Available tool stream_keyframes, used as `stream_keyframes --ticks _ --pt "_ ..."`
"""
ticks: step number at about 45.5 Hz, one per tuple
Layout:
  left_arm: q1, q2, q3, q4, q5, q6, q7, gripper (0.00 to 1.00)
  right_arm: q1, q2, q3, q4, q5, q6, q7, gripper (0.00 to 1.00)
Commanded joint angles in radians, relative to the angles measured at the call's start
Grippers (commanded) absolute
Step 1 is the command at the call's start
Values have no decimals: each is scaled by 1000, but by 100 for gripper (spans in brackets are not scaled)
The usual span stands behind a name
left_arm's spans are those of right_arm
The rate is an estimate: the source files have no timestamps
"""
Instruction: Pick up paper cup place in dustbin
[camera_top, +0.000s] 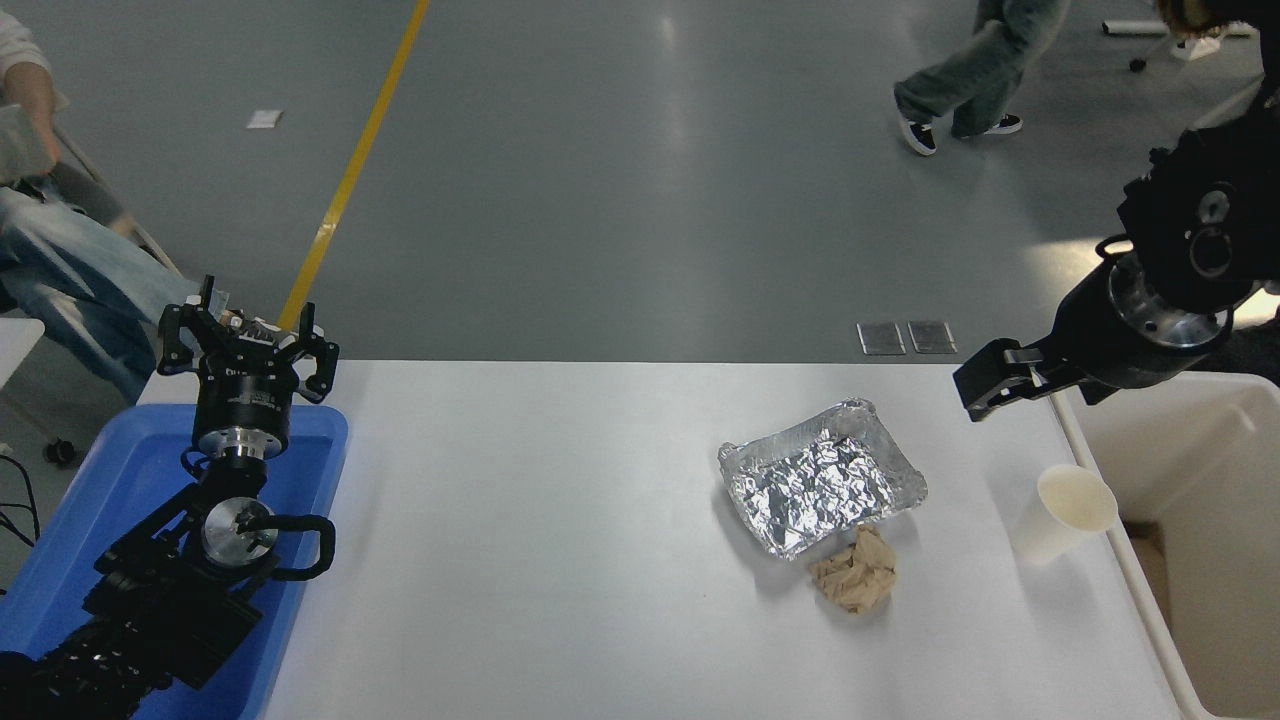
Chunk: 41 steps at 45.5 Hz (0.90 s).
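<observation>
paper cup (1064, 513) upright, mouth up, seemingly tilted toward dustbin (1195, 470)

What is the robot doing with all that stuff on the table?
The robot is meant to put the paper cup into the bin, but it isn't holding anything yet. Its right tool hangs in the air above the table, behind the cup and apart from it. The cup stands upright near the table's right edge, next to the bin. The left tool is parked over a blue tray. A foil tray and a brown paper wad lie untouched.
</observation>
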<state>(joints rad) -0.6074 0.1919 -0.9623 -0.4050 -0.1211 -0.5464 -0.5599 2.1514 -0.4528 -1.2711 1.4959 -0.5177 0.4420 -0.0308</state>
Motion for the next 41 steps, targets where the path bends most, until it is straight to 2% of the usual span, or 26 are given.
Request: stream_keyframes --ticks 1,18,23,41 --pt "0 0 1 0 0 0 0 99 -217 -61 -4 -164 -162 -86 0 100" --pt "0 0 1 0 0 0 0 99 -495 -93 96 -328 -148 -186 -1 100" --pt "0 0 1 0 0 0 0 99 -567 -99 145 -345 -107 -203 -1 100" --pt "0 0 1 0 0 0 0 99 -820 -80 249 -520 -93 -293 -1 98"
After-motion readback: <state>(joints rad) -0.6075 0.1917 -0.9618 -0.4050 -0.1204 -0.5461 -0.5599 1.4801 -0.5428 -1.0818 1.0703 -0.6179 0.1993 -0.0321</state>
